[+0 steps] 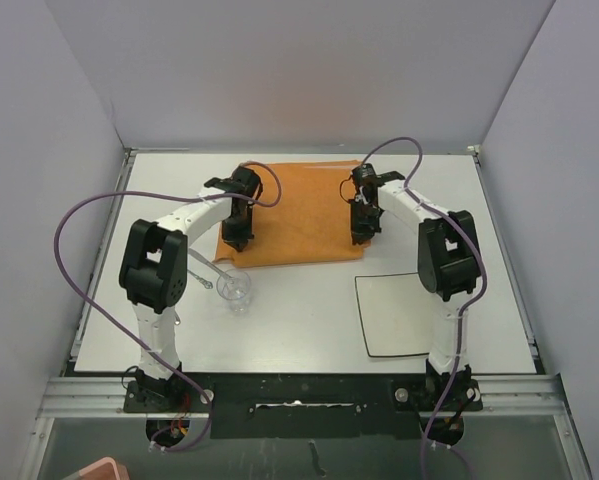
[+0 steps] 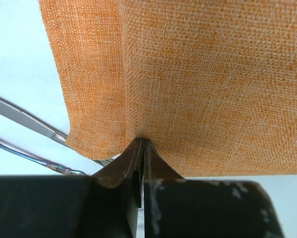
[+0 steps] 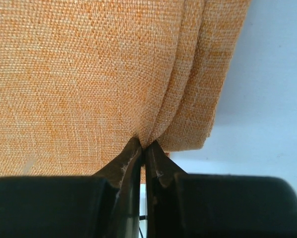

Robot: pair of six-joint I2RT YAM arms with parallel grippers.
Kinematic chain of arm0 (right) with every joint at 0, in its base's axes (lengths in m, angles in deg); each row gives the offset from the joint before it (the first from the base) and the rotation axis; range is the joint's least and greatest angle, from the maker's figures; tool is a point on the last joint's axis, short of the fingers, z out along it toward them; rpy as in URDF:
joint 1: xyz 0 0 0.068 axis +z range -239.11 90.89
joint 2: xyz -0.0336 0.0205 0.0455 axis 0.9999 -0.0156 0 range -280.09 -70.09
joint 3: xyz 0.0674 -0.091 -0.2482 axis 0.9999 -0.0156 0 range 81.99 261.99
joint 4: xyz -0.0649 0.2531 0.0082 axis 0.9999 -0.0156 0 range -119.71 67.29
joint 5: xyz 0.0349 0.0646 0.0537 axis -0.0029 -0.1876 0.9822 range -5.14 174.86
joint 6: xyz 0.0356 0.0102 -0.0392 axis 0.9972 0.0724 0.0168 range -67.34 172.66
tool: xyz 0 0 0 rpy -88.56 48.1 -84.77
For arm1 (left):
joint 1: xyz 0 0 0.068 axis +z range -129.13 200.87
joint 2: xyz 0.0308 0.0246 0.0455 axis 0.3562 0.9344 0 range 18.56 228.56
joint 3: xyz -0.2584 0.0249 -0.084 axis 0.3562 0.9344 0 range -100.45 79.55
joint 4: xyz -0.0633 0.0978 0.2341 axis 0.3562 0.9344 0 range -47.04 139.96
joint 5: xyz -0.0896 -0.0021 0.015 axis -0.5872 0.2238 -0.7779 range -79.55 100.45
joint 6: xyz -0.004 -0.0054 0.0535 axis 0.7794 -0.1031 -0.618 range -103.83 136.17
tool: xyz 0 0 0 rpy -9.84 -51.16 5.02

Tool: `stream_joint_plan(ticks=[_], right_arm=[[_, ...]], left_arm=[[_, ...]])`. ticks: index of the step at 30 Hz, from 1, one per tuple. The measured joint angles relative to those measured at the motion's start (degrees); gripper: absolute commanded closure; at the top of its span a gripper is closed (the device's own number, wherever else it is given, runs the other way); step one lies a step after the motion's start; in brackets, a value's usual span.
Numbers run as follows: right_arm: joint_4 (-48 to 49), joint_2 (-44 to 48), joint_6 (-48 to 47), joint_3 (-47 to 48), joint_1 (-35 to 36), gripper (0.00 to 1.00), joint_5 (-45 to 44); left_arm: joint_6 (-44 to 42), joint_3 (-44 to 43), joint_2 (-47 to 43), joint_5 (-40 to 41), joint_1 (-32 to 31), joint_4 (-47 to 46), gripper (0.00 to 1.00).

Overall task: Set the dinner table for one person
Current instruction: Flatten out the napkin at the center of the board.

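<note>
Step in hand, as judged: laying out the orange cloth mat [image 1: 299,215] on the dinner table [image 1: 309,305]. The tabletop spans the whole workspace under both arms, and the mat lies toward its far middle.

The left gripper [image 2: 142,142] is pinched tight on the mat's near edge, close to the left corner, with the cloth puckered at the tips. The right gripper [image 3: 144,145] is clamped likewise by the right corner, where a folded layer is seen doubled over.

To be done well:
- Both pinches should be moved together, at equal height and pace, so that the cloth is kept taut and no diagonal crease is dragged in.
- The lift is best kept low — the knife [image 2: 24,116] runs right up to the left corner and could be swept along. Whether it passes under the cloth cannot be told.
- The doubled layer at right should be flattened before release.
- Release is advised only once the near edge is parallel to the table edge.

Counts:
- Mat: 1.
- White plate [image 1: 394,315]: 1, near right, close to the mat corner.
- Glass [image 1: 234,288]: 1, just beside the left corner.
- Cutlery: knife 1, plus one thin handle [image 2: 19,148] — total not determinable.
- Arms: 2; grippers: 2.
</note>
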Motion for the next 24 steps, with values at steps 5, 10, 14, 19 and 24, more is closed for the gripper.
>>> stream_joint_plan(ticks=[5, 10, 14, 19, 24], right_arm=[[0.46, 4.09, -0.22, -1.44, -0.02, 1.00, -1.60], [1.36, 9.84, -0.22, -3.08, 0.00, 1.00, -1.99], [1.66, 13.40, -0.20, -5.90, 0.02, 1.00, -2.12], [1.44, 16.76, -0.20, -9.66, 0.07, 1.00, -2.73], [1.20, 19.17, -0.04, -12.00, 0.81, 1.00, -3.15]], left_arm=[[-0.35, 0.74, -0.04, -1.70, -0.02, -0.37, 1.00], [-0.31, 3.32, -0.76, -2.99, -0.52, -1.38, 1.00], [-0.09, 6.82, -3.78, -4.28, -1.79, -1.44, 1.00], [0.02, 9.86, -7.96, -4.20, -5.79, -0.20, 1.00], [0.35, 12.00, -11.58, -4.28, -9.33, 0.33, 1.00]])
